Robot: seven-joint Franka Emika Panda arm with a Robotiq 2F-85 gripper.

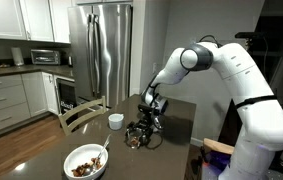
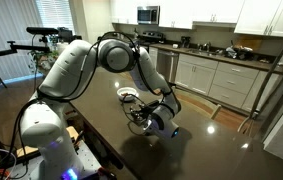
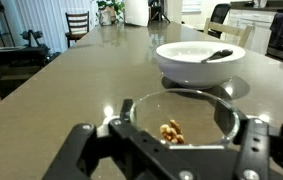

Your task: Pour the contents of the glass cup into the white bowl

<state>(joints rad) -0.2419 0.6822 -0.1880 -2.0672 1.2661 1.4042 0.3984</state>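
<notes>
I'm at the grasp step: my gripper straddles the glass cup, brown pieces inside, but I cannot tell whether the jaws clamp it. The white bowl sits at one o'clock beyond it; next calls for a firm hold, lift, then tilt

Both exterior views stand back, sharing the table; in an exterior view the arm fills 9 o'clock. Wrist view skims close over the table, white bowl at 1 o'clock
</notes>
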